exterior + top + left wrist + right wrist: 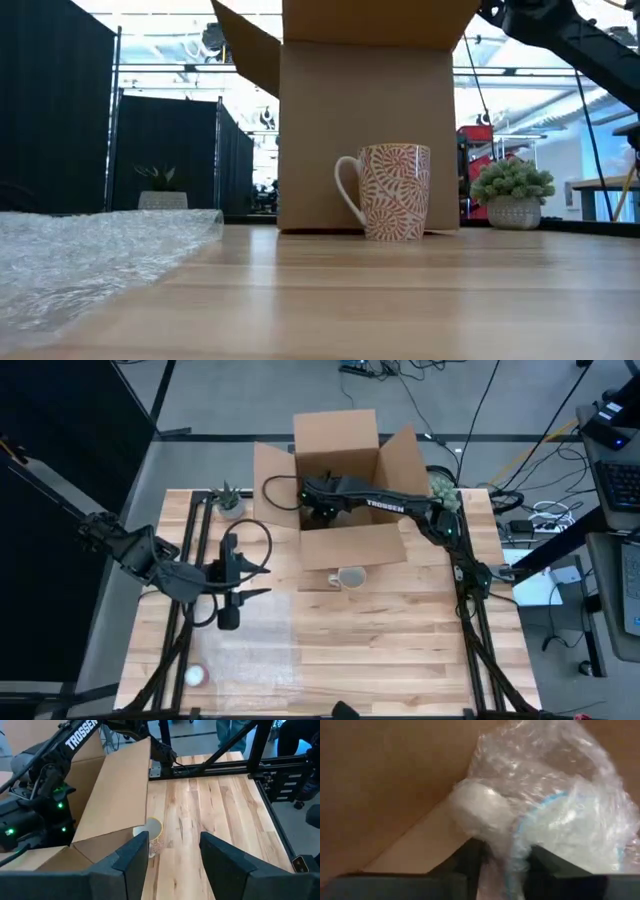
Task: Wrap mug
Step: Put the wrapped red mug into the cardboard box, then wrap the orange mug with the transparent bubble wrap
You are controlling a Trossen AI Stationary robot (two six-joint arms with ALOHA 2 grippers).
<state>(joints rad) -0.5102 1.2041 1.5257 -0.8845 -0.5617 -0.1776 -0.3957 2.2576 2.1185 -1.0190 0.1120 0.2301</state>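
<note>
A wooden worktop (400, 650) seen from above, with an open cardboard box (338, 455) standing at its far middle, flaps spread.

The right arm reaches from the right side across into the box. Its right claw (502, 857) is down inside, and the wrist view shows its two dark fingers (465, 857) closed around a bundle wrapped in bubble wrap (545, 805), with a blue line showing through the plastic. The brown inner walls of the box fill the rest of that view.

A patterned mug (388, 190) stands upright on the worktop, just in front of the box's near wall. In the low view its handle points left, and its red-and-white swirl pattern is clear. From above it sits close beside the hanging near flap.

The left arm waits over the left part of the worktop. Its left claw (172, 852) is empty, fingers spread wide apart, pointed toward the mug and box.

A sheet of bubble wrap (250, 645) lies flat on the near left of the worktop. A roll of tape (195, 676) rests at the near left corner. One small potted plant (230, 500) stands at the far left, another (512, 192) at the far right beside the box.
</note>
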